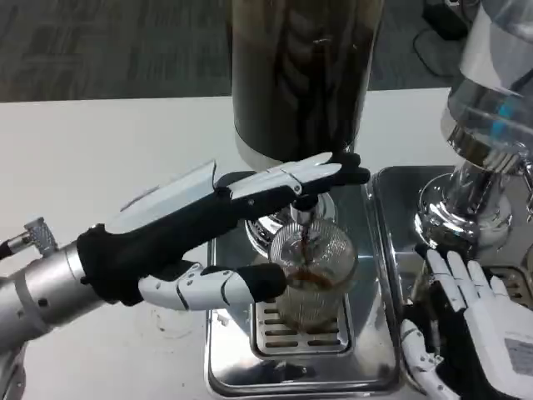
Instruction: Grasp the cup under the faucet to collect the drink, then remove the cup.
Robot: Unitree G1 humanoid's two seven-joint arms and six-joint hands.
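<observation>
White table (100,158): fills the left and middle of the frame, bare on its left side.

Dark drink dispenser (301,75): tall cylinder at top centre, brown liquid inside, standing on a steel base.

Second dispenser (487,108): clear and chrome, upper right, not in use.

Steel drip tray (241,367): lower centre, slotted grate in the middle, the cup standing on it.

Left hand (225,229): reaches in from the lower left. Upper fingers (291,177) lie over the faucet lever at about tap height; the lower digit is held above the cup's left side. The cup is not gripped; whether it is steadied at all, I cannot tell.

Right hand (466,317): lower right, resting by the second dispenser's base, fingers apart, holding nothing.

Ribbed glass cup (312,271): centre of frame, directly under the faucet (306,212), a thin brown stream falling into it, a shallow layer of drink inside.

Handling note: filling appears under way and early. Keep the cup upright and centred beneath the stream; hold it steady against the tray; watch the level; let the flow stop before drawing the cup clear, to avoid drips and spills.
</observation>
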